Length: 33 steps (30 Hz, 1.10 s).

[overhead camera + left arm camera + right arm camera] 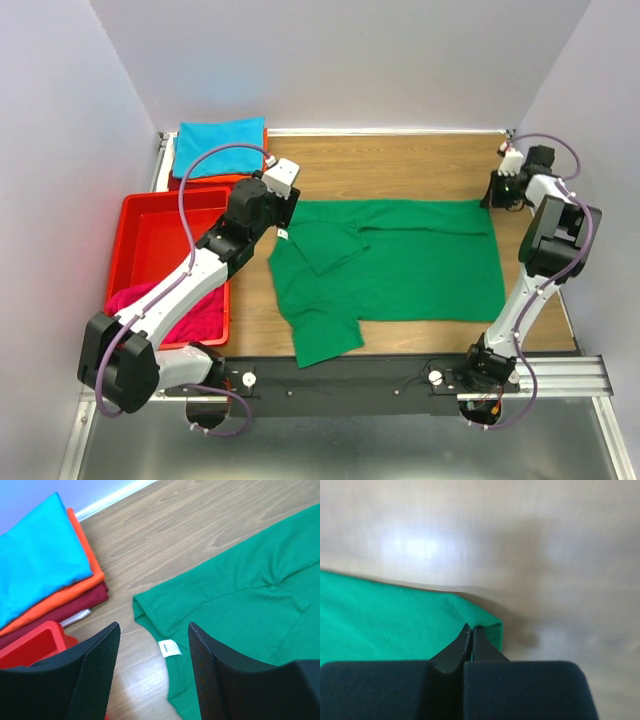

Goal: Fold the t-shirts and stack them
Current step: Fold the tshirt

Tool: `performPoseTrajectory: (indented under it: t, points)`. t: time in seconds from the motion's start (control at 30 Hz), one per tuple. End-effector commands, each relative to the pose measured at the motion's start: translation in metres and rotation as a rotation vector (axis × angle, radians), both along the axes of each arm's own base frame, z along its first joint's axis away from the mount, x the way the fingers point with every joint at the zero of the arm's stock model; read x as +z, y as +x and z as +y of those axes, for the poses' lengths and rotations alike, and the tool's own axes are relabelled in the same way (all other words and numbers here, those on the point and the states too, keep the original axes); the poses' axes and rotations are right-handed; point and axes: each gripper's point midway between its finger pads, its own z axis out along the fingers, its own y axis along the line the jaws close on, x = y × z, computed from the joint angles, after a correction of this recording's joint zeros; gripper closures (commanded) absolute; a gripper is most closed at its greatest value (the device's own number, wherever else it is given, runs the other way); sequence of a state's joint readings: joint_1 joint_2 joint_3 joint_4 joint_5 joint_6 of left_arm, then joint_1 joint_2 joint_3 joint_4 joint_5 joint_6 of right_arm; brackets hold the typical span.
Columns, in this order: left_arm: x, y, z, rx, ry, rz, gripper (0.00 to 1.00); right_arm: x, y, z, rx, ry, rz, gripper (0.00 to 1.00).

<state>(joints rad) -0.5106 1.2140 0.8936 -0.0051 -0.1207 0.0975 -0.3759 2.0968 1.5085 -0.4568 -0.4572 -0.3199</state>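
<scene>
At near left, a magenta t-shirt is seen bunched in the red tray. Mid-table, the green t-shirt is laid flat, w/ a flap folded inward at its left end. Farther back, the left gripper is held over the shirt's far-left corner. Its fingers are spread w/ nothing between them, & the white neck label is seen just under the gap. At the shirt's far-right corner the right gripper is set w/ tips pressed together right on the cloth edge. Fabric is nipped between them. At far left, beyond the tray, a teal t-shirt is stacked on an orange t-shirt & a dark red t-shirt, well apart from both grippers.
</scene>
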Motion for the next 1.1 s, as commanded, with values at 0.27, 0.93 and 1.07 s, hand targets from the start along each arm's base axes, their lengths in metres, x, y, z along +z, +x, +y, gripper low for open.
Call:
performPoseTrajectory:
  t: [0.27,0.93,1.07]
  points:
    - [0.003,0.016,0.015,0.077,-0.006,-0.059,0.35,0.062,0.145,-0.062,-0.432,-0.290,-0.367,0.94]
    - [-0.042,-0.122,-0.125,-0.830,0.184,-0.170,0.08,0.076,-0.093,0.202,0.948,0.001,-0.402,0.00]
    - [-0.073,-0.196,-0.148,-1.068,0.274,-0.241,0.09,0.066,-0.128,0.189,0.890,-0.093,-0.322,0.00]
